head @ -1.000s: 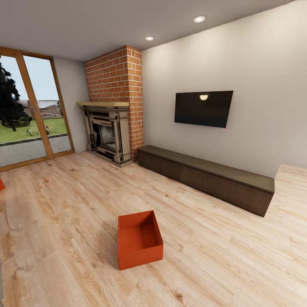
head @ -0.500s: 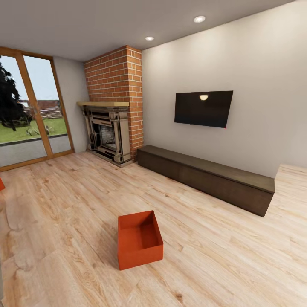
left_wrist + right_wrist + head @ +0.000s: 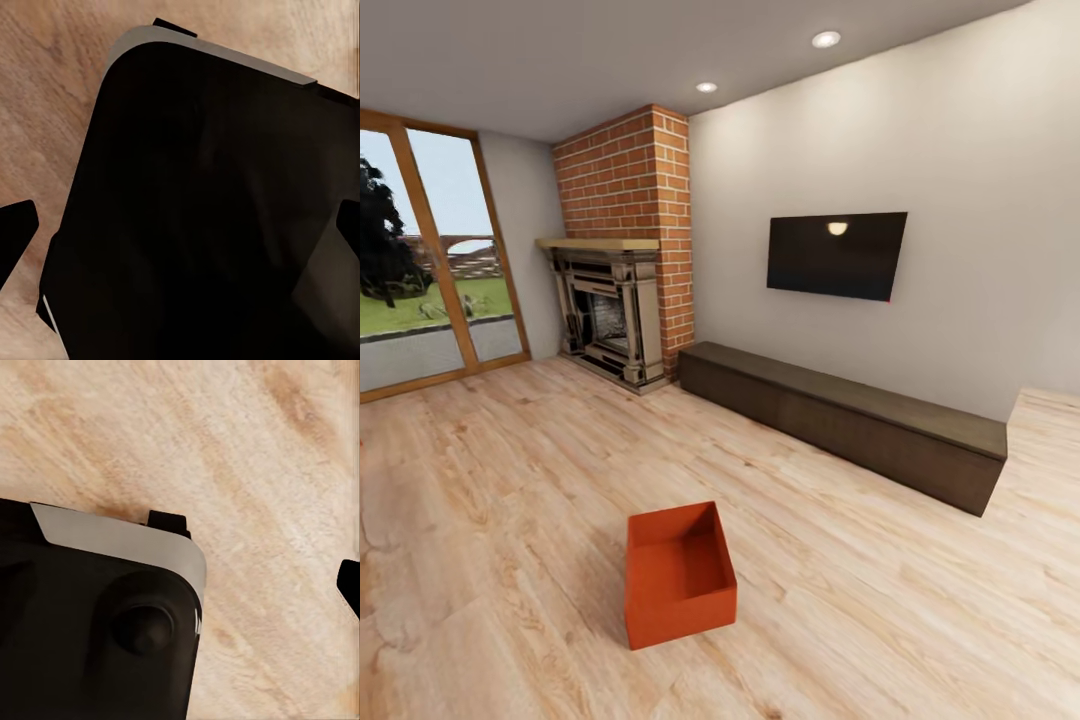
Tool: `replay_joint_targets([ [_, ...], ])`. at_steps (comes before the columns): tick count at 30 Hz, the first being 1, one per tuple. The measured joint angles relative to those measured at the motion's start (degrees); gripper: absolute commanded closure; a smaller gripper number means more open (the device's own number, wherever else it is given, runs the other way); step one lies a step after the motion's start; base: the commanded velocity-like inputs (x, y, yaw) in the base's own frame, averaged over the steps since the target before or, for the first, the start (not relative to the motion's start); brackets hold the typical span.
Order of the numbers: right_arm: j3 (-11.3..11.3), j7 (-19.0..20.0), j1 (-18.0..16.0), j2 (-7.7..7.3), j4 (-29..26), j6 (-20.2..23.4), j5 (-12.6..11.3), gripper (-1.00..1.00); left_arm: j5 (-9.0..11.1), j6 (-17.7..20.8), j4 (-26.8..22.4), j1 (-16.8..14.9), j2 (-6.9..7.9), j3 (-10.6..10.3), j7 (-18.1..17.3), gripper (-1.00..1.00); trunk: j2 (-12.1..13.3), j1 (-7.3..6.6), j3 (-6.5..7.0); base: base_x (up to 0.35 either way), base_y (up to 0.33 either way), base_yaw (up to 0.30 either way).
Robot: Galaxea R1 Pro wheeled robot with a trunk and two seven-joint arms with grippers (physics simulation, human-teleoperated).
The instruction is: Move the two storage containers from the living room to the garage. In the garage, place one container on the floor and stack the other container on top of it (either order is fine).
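Note:
One storage container [image 3: 678,575], an orange-red open-topped box, sits empty on the light wood plank floor of the living room, low in the head view. In the left wrist view my left gripper [image 3: 180,229] is open: its dark fingertips [image 3: 15,236] stand far apart at the picture's edges, with the robot's black base and wood planks behind. My right gripper [image 3: 180,585] also looks open and holds nothing. One of its fingertips [image 3: 349,585] shows at the picture's edge, and the other is lost against the black base.
A brick fireplace [image 3: 622,250] stands in the far corner. A long dark low cabinet [image 3: 840,420] runs along the wall under a wall-mounted TV [image 3: 836,254]. Glass doors [image 3: 430,270] are at the left. Bare plank floor [image 3: 880,600] surrounds the box.
The whole head picture has shifted a little, so the camera has moved. An orange sliver that showed at the left edge has almost left the picture. The box itself has not moved on the floor.

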Motion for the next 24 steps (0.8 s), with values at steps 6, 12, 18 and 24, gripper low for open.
replay_joint_targets([
  [6,-0.2,-0.1,0.0,0.08,0.0,0.1,-0.3,-1.00,0.0,0.0,0.0,0.0,0.00,0.0,0.0,-1.00,0.0,0.00,0.00,0.197,-0.120,0.000],
  [12,-0.5,-0.2,0.0,-0.06,0.0,0.0,-0.5,-1.00,0.1,0.0,0.0,0.0,0.00,0.0,0.0,-1.00,0.0,0.00,0.00,0.198,-0.123,0.148],
  [18,-0.5,-0.1,0.0,-0.07,0.0,0.1,-0.5,-1.00,0.1,0.0,0.0,0.0,0.00,0.0,0.0,-1.00,0.0,0.00,0.00,0.198,-0.124,0.252],
  [24,-0.5,-0.1,0.0,-0.09,0.0,0.2,-0.5,-1.00,0.1,0.0,0.0,0.0,0.00,0.0,0.0,-1.00,0.0,0.00,0.00,0.195,-0.113,0.141],
])
